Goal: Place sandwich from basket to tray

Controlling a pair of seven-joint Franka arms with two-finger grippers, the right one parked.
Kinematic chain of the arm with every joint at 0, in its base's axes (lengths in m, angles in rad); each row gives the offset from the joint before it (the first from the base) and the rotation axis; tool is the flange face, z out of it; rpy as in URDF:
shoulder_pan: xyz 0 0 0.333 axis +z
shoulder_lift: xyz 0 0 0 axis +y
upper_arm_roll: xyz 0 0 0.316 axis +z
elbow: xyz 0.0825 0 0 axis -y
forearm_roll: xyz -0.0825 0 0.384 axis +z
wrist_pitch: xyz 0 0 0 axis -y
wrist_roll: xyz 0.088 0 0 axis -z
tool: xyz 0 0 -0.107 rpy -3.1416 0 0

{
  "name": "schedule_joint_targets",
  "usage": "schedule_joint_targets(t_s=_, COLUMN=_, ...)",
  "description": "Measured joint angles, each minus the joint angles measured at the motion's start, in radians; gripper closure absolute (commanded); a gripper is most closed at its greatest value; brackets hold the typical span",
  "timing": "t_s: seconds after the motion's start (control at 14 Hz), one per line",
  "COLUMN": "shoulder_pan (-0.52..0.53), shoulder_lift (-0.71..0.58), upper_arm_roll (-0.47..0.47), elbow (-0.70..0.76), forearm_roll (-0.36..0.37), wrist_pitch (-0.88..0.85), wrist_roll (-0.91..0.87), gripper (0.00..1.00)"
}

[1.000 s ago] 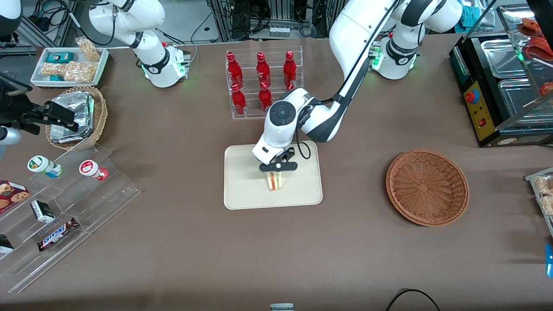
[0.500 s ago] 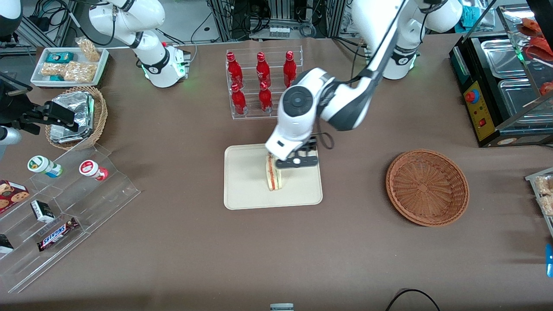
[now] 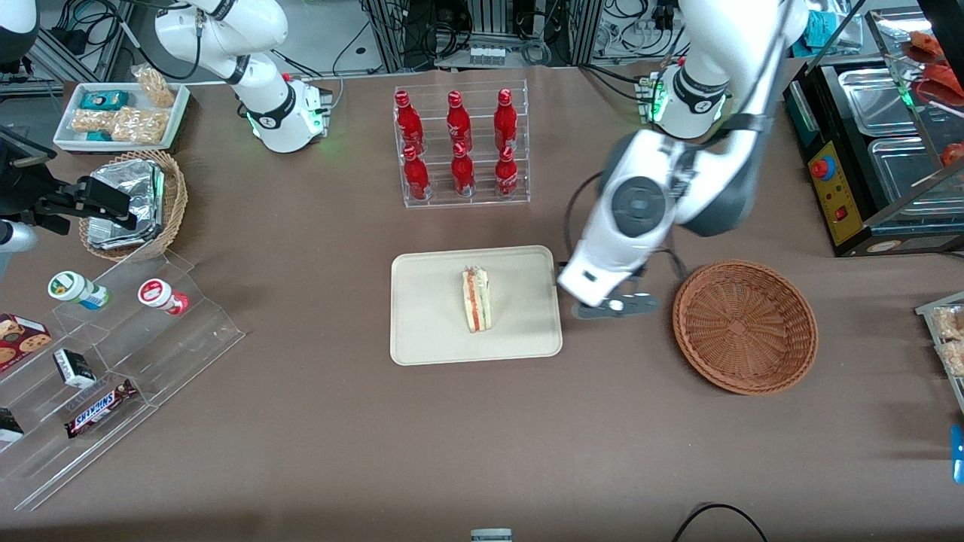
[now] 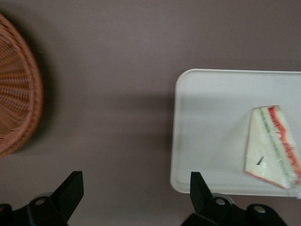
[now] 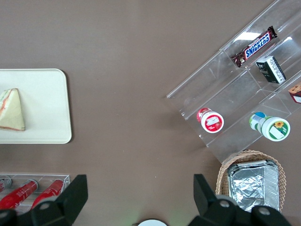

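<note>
The sandwich [image 3: 476,299], a white wedge with red and green filling, lies on the cream tray [image 3: 429,331] near its middle. It also shows in the left wrist view [image 4: 273,146] on the tray [image 4: 207,117], and in the right wrist view [image 5: 11,110]. The reddish-brown wicker basket [image 3: 744,325] is empty and stands toward the working arm's end of the table; its rim shows in the left wrist view [image 4: 19,108]. My left gripper [image 3: 616,307] is open and empty, raised above the bare table between the tray and the basket. Its black fingertips [image 4: 70,188] stand wide apart.
A clear rack of red bottles [image 3: 459,147] stands farther from the camera than the tray. Toward the parked arm's end are a tan basket of foil packets [image 3: 135,203], a white snack tray [image 3: 120,113] and a clear stepped shelf [image 3: 113,361]. A black warmer [image 3: 881,150] stands by the working arm.
My left gripper let go of the sandwich, rose, and swung off the tray toward the basket. The sandwich stays on the tray.
</note>
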Motion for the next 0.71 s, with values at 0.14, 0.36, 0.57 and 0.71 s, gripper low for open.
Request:
schedule_joint_targets(t_s=0.14, shoulder_pan=0.065, shoulder_lift=-0.058, upper_arm_roll=0.003, elbow=-0.013, forearm_roll=0.012, wrist_pitch=-0.076, wrist_roll=0.101, gripper=0.00)
schedule_joint_targets(t_s=0.36, shoulder_pan=0.151, shoulder_lift=-0.151, upper_arm_roll=0.003, elbow=-0.015, forearm_roll=0.102, wrist_pitch=-0.175, wrist_roll=0.193, gripper=0.00)
schedule_joint_targets(t_s=0.57, shoulder_pan=0.311, shoulder_lift=-0.241, upper_arm_roll=-0.080, elbow=-0.013, forearm_roll=0.132, wrist_pitch=-0.253, wrist_roll=0.297, gripper=0.00)
schedule_joint_targets(t_s=0.71, shoulder_pan=0.469, shoulder_lift=-0.291, upper_arm_roll=-0.199, elbow=-0.005, forearm_roll=0.133, wrist_pitch=-0.287, wrist_roll=0.356, gripper=0.00)
